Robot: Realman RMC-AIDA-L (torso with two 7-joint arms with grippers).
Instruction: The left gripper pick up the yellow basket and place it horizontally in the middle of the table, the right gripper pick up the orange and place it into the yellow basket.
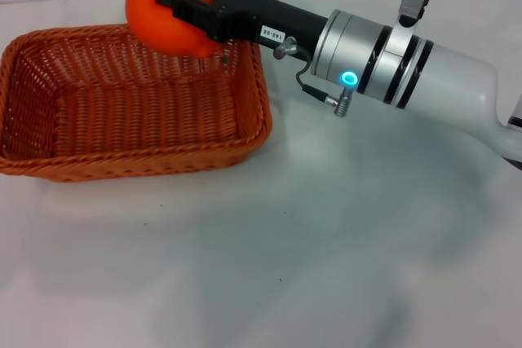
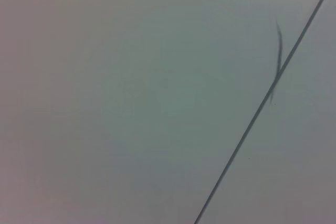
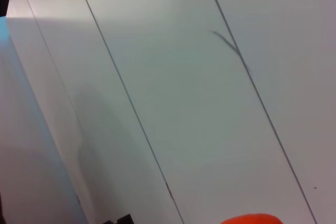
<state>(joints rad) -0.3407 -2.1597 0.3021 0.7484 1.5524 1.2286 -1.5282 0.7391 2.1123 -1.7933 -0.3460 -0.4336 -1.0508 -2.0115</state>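
Bare table [image 1: 326, 266] fills the foreground. Basket [image 1: 122, 103] lies flat at the left: placement judged complete. Right gripper [image 1: 186, 12] clamps the orange [image 1: 163, 2] above the basket's far rim; release remains. Left gripper not visible.

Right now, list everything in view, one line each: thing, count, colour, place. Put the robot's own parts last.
basket: one, orange-brown wicker, on the table at the robot's left, nothing lying in it.
orange: one, bright orange, held above the basket's far right corner.
table: one, white, under the basket.
wall: pale tiles with dark seams, seen by both wrist cameras.
right gripper: one, black, shut on the orange, on a silver arm with a cyan light.
left gripper: not in view.
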